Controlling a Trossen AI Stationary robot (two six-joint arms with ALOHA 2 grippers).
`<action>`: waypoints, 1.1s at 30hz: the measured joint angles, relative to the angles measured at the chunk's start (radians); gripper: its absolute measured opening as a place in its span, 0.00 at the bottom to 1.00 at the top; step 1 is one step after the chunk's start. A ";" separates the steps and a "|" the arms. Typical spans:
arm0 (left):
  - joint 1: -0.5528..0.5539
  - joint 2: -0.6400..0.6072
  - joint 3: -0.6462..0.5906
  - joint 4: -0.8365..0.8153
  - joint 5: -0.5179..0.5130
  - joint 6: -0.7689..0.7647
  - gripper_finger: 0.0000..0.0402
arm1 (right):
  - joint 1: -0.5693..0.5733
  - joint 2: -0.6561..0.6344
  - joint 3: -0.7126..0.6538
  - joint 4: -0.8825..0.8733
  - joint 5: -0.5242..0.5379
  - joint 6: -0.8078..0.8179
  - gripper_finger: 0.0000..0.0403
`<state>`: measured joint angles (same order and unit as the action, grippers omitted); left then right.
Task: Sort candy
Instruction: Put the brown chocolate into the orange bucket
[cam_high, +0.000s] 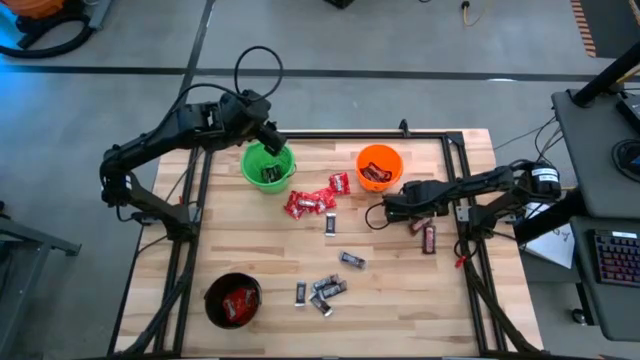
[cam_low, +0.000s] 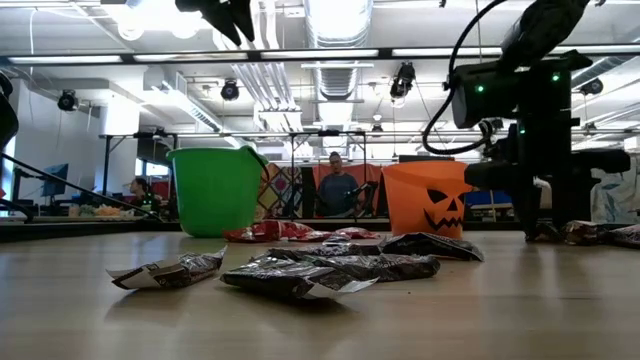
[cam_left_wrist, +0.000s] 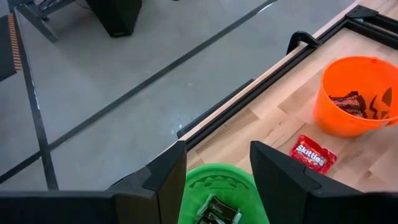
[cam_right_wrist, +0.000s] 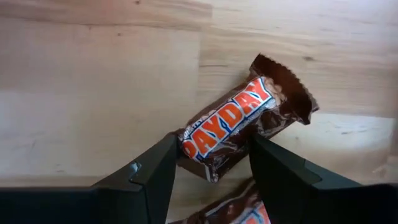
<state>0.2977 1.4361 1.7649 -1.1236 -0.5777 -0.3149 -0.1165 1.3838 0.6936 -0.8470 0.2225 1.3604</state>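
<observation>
My right gripper (cam_right_wrist: 213, 140) is open and points down at the table's right side (cam_high: 415, 213). Its fingers stand on either side of the near end of a brown PayDay bar (cam_right_wrist: 233, 121), which lies flat on the wood; I see no touch. A second brown bar (cam_high: 430, 239) lies close by. My left gripper (cam_left_wrist: 217, 149) hangs open above the green bucket (cam_high: 252, 162) with nothing between its fingers. That bucket (cam_left_wrist: 221, 180) holds small black-silver bars (cam_left_wrist: 217, 213). Red packets (cam_high: 310, 203) lie mid-table and black-silver bars (cam_high: 325, 288) lie nearer the front.
An orange bucket (cam_high: 379, 155) with brown bars in it stands at the far middle, close to my right arm. A black bucket (cam_high: 213, 290) with red packets stands at the near left. A red Skittles packet (cam_left_wrist: 313, 155) lies beside the orange bucket. A black frame borders the table.
</observation>
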 joint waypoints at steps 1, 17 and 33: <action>0.000 0.000 0.000 0.000 0.000 0.000 0.40 | 0.000 0.000 0.000 0.002 -0.004 -0.003 0.48; 0.000 0.000 0.000 -0.001 0.000 0.003 0.40 | 0.032 -0.004 0.001 0.050 -0.035 -0.052 0.07; 0.000 0.000 0.000 -0.001 0.002 0.003 0.40 | 0.147 -0.239 0.174 -0.021 -0.071 -0.207 0.02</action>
<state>0.2977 1.4361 1.7649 -1.1246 -0.5762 -0.3115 0.0302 1.1450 0.8681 -0.8682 0.1513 1.1537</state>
